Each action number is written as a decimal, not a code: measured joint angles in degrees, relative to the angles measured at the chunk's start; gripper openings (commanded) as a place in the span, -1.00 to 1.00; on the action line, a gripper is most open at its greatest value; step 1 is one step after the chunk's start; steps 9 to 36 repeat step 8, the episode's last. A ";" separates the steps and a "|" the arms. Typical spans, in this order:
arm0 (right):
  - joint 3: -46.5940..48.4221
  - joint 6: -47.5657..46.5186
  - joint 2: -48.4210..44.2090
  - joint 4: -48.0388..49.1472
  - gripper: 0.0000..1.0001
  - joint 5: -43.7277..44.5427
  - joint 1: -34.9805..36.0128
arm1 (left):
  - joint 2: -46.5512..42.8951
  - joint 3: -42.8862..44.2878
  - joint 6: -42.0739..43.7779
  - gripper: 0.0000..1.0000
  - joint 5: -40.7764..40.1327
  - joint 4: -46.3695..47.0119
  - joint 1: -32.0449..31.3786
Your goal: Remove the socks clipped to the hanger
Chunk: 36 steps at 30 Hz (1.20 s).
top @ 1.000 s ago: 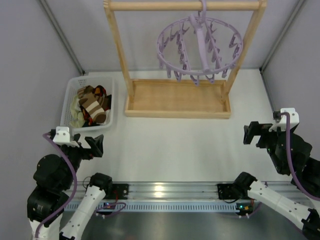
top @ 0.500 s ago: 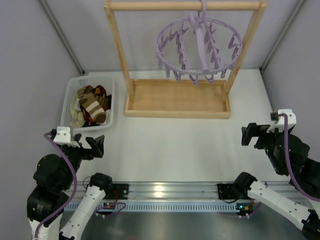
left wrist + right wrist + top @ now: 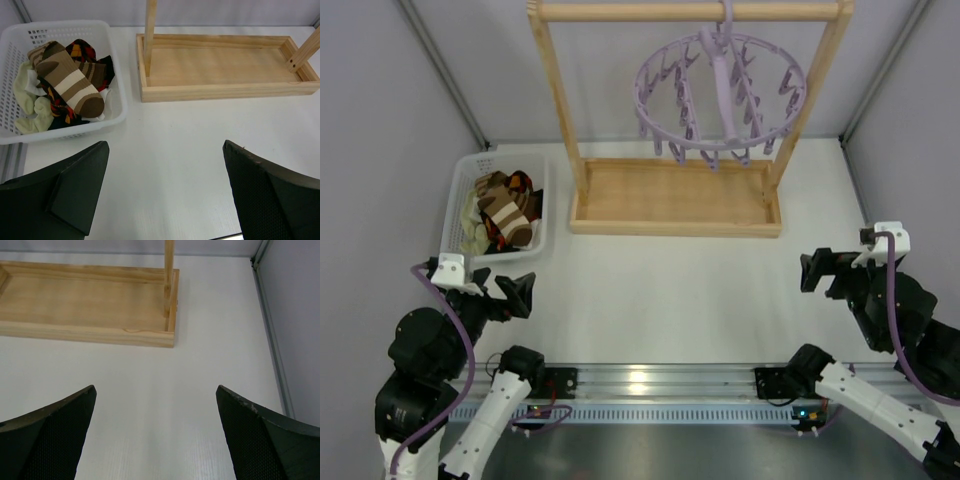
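The lavender hanger (image 3: 720, 92) hangs by its hook from the wooden rack's top bar, and no sock shows on its clips. The socks (image 3: 506, 208) lie piled in the white basket (image 3: 458, 188) at the left; a brown striped sock (image 3: 70, 85) lies on top, with black argyle and pale ones under it. My left gripper (image 3: 518, 293) is open and empty, high over the table just in front of the basket. My right gripper (image 3: 817, 268) is open and empty near the table's right side.
The light wooden rack has a tray base (image 3: 675, 197) at the table's back middle, also in the left wrist view (image 3: 225, 65) and right wrist view (image 3: 85, 305). Grey walls close in both sides. A metal rail (image 3: 650, 385) runs along the near edge.
The left gripper has shifted slightly right. The right gripper has drifted slightly left and lower. The hanger sways a little.
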 measured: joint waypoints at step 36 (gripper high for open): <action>-0.24 0.04 0.04 1.07 0.99 -0.07 0.00 | 0.02 0.00 -0.04 0.98 -0.57 0.00 0.00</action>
